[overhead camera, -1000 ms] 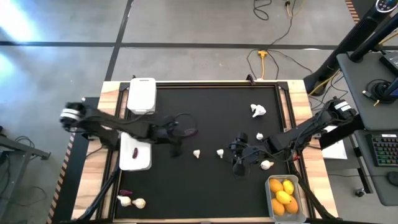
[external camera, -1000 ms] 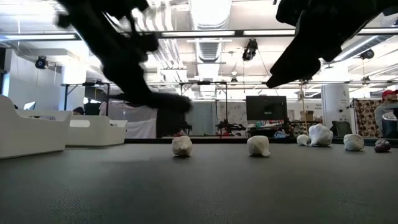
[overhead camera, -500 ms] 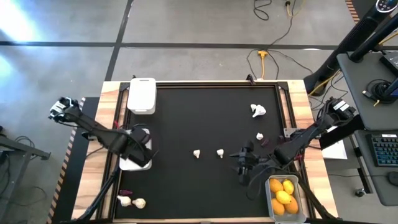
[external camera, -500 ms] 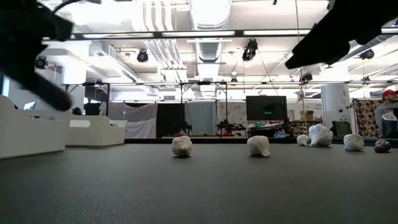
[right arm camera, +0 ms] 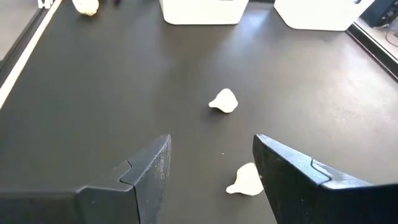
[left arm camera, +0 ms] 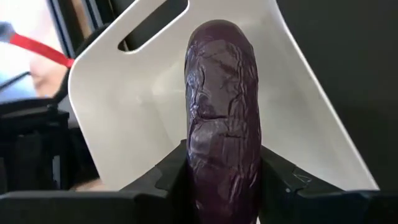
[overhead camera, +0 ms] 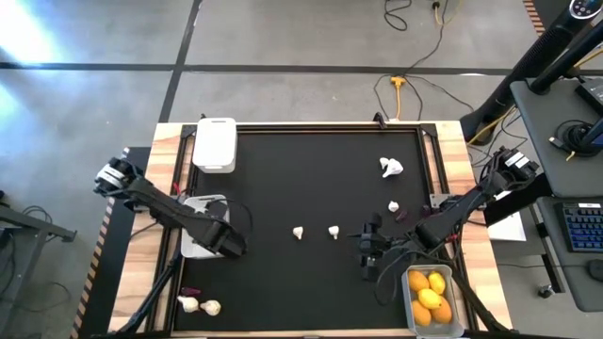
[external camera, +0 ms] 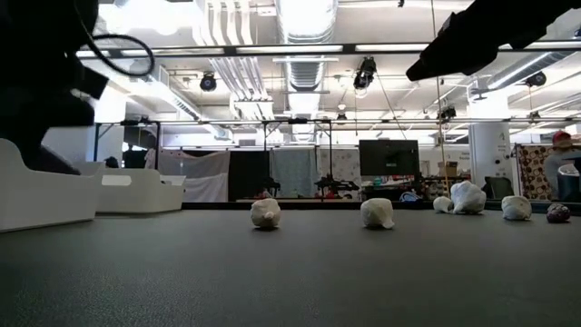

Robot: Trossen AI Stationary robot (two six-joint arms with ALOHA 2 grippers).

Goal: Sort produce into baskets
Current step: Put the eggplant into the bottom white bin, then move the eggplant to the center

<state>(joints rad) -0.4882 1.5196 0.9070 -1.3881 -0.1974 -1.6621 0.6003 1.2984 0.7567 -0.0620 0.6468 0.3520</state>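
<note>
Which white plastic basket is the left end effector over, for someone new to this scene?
On the black table mat, look along its left edge. Two opaque white plastic baskets sit there; it is the nearer basket, under the left end effector gripping a dark purple eggplant piece, not the far-corner basket.

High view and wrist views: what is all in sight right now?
White baskets: 2, one at the mat's far-left corner, one under the left arm.
Clear basket: 1, near-right corner.
Fruits: several, yellow and orange, in the clear basket.
Garlic: 6, white; two mid-mat, two on the right, two near-left.
Eggplants: 3, purple; one held, one near-left, one on the right.
Mat: 1, black.
Left gripper: shut on an eggplant over a white basket.
Right gripper: open, above the mat.
</note>
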